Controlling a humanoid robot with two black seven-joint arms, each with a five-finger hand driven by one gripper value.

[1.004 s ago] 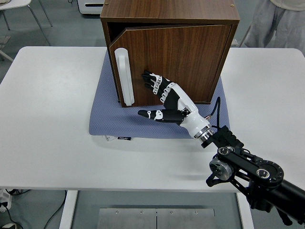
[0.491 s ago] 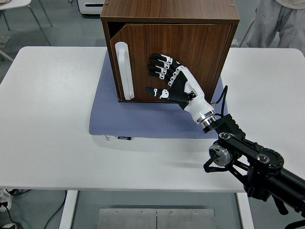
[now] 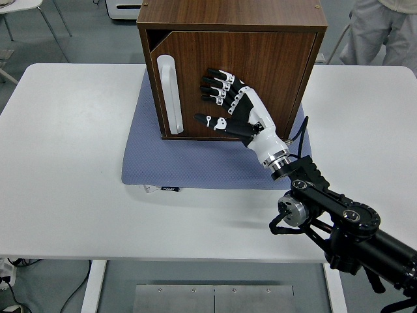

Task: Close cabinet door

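A dark wooden cabinet (image 3: 231,16) stands on a blue-grey mat (image 3: 189,163) at the table's middle back. Its door (image 3: 267,72) with a long white handle (image 3: 168,94) is almost flush with the frame; a thin dark gap shows at the top left corner. My right hand (image 3: 221,101) lies flat against the door front, fingers spread and pointing up-left, thumb out toward the handle. It holds nothing. The right arm (image 3: 326,222) reaches in from the lower right. The left arm is out of view.
The white table (image 3: 65,163) spreads wide on both sides of the mat. A person in light trousers (image 3: 381,29) stands behind the table at the top right. Chair legs (image 3: 26,26) show at the top left.
The door swung from ajar to nearly closed as my right hand pressed it inward.
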